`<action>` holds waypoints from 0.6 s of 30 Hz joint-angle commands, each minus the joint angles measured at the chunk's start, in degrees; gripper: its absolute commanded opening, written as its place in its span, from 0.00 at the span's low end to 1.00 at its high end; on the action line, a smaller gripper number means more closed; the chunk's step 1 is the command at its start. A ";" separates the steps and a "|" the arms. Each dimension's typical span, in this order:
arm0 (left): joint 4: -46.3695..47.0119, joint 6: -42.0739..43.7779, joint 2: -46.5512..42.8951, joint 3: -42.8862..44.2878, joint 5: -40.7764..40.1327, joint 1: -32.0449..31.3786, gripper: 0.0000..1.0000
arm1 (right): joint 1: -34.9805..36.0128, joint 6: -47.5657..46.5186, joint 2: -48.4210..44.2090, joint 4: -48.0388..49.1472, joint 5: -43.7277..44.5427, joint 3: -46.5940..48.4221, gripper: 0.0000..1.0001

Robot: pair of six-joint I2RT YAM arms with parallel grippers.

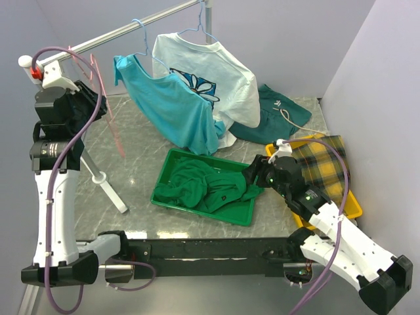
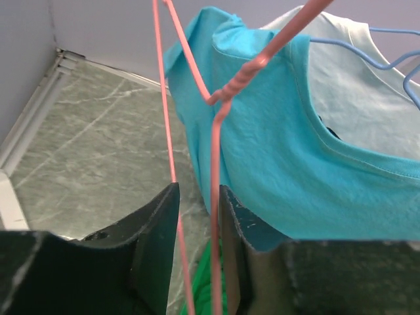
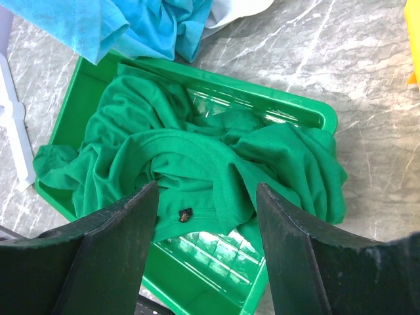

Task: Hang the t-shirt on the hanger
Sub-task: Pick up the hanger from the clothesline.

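Top external view showed the t-shirt [image 1: 211, 187] crumpled in the green tray [image 3: 296, 108], not yet hung; the left gripper [image 2: 197, 197] was closing on the hanger [image 2: 233, 85] between its jaws; the right gripper [image 3: 207, 197] hovered above the shirt, jaws wide apart.

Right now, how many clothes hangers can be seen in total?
3. The pink hanger sits between the left gripper's open jaws. On the rail, one light-blue hanger carries the turquoise shirt, another light-blue hanger the white shirt. More could hide under clothes.
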 commanded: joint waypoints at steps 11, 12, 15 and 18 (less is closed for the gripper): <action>8.81 -5.13 -2.40 -2.58 8.44 0.47 0.01 | -0.38 -0.87 -1.27 -0.68 0.46 2.20 0.69; 8.81 -5.13 -2.23 -2.14 8.71 0.47 0.01 | -0.30 -0.87 -1.27 -0.60 0.37 2.20 0.69; 9.16 -4.35 -1.79 -0.12 10.81 0.47 0.01 | -0.30 -0.87 -1.27 -0.68 0.28 2.38 0.69; 9.42 -3.56 -0.82 2.08 14.32 0.47 0.01 | -0.38 -0.87 -1.10 -0.60 0.11 2.64 0.69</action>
